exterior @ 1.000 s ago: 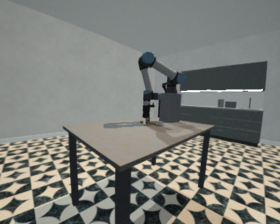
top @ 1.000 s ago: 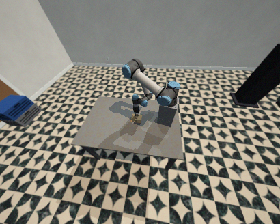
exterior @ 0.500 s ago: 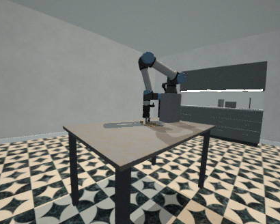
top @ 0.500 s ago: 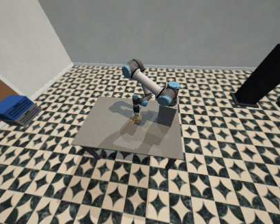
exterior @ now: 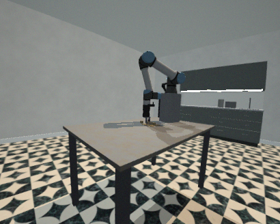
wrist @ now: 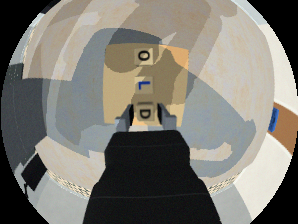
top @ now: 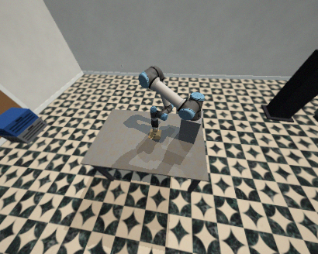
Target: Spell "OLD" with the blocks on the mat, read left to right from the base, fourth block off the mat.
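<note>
The mat [wrist: 114, 90] lies on the table. In the wrist view, three blocks form a straight, evenly spaced row on it: the O block [wrist: 144, 56] at the top, the L block [wrist: 144, 85] with a blue letter in the middle, and the D block [wrist: 145, 111] at the bottom, near the mat's edge. Their letters are turned sideways alike. My gripper [wrist: 145, 110] [exterior: 147, 122] is open around the D block, with a narrow gap on each side. A small block-like thing [exterior: 141, 121], apparently the fourth block, shows left of the fingers; its letter is unreadable, and the wrist view hides it.
The table [top: 106, 151] [exterior: 128, 140] carries the robot's grey pedestal [top: 189, 132] [exterior: 170, 107] on the side behind the mat. The gripper body covers the lower middle of the wrist view. Arm shadows fall across the mat and table.
</note>
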Robot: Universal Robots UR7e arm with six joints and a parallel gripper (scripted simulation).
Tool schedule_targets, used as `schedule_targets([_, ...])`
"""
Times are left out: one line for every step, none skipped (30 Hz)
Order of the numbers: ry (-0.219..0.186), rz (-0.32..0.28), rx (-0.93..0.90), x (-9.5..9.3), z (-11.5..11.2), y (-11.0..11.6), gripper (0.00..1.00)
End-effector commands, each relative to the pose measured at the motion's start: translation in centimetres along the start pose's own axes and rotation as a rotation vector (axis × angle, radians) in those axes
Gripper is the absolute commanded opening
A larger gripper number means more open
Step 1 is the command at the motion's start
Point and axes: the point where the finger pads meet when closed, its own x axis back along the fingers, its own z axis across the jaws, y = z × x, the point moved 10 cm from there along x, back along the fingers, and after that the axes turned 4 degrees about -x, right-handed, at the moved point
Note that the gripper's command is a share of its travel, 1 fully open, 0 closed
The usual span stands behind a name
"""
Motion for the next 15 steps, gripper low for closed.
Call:
schedule_targets([0.001, -0.001, 0.000, 1.1, 0.0, 0.0, 0.79])
schedule_targets([0.001, -0.001, 0.000, 1.5, 0.0, 0.0, 0.79])
schedule_targets([0.001, -0.001, 0.000, 1.9, 0.0, 0.0, 0.79])
schedule_targets([0.001, -0.001, 0.000, 2.3, 0.0, 0.0, 0.79])
schedule_targets([0.001, -0.001, 0.000, 2.8, 0.0, 0.0, 0.79])
schedule_targets([0.001, -0.001, 0.000, 3.2, 0.0, 0.0, 0.79])
schedule_targets([0.001, -0.001, 0.000, 3.7, 0.0, 0.0, 0.79])
schedule_targets([0.001, -0.001, 0.000, 4.1, 0.0, 0.0, 0.79])
schedule_targets([0.001, -0.001, 0.000, 4.6, 0.0, 0.0, 0.79])
schedule_targets([0.001, -0.001, 0.000, 5.1, 0.0, 0.0, 0.79])
schedule_targets([0.001, -0.001, 0.000, 5.5, 0.0, 0.0, 0.79])
schedule_targets([0.001, -0.001, 0.000, 5.9, 0.0, 0.0, 0.79])
schedule_targets([0.001, -0.001, 0.000, 6.3, 0.0, 0.0, 0.79])
schedule_targets([0.001, -0.001, 0.000, 6.3, 0.0, 0.0, 0.79])
schedule_targets([0.001, -0.001, 0.000, 6.3, 0.0, 0.0, 0.79])
